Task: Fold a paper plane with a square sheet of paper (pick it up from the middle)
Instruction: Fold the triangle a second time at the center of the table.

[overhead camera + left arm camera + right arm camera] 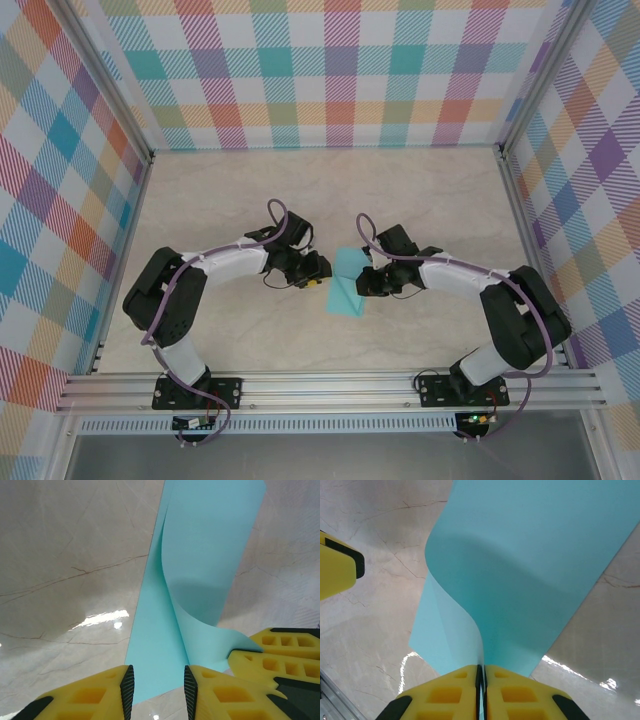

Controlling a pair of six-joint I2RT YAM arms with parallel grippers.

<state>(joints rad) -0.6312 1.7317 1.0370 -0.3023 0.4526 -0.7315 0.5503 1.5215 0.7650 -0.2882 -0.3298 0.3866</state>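
1. The square sheet of paper (345, 285) sits in the middle of the table (330, 190), between my two grippers. It is bent rather than flat.
2. From my left wrist, one part of the sheet (200, 555) lies along the marbled tabletop (65, 555) and the other part rises from it in a smooth curve.
3. My right gripper (481, 672) is pinching the sheet (530, 570), with its yellow fingers pressed together on the near edge where the curl begins.
4. My left gripper (159, 685) has its jaws spread. The paper lies beyond the fingertips, and neither pad touches it.
5. From above, my left gripper (318, 283) and right gripper (368, 275) face each other just beside the sheet, one on each side.
6. My right gripper's fingers (280, 650) show in the left wrist view, at the edge of the paper.
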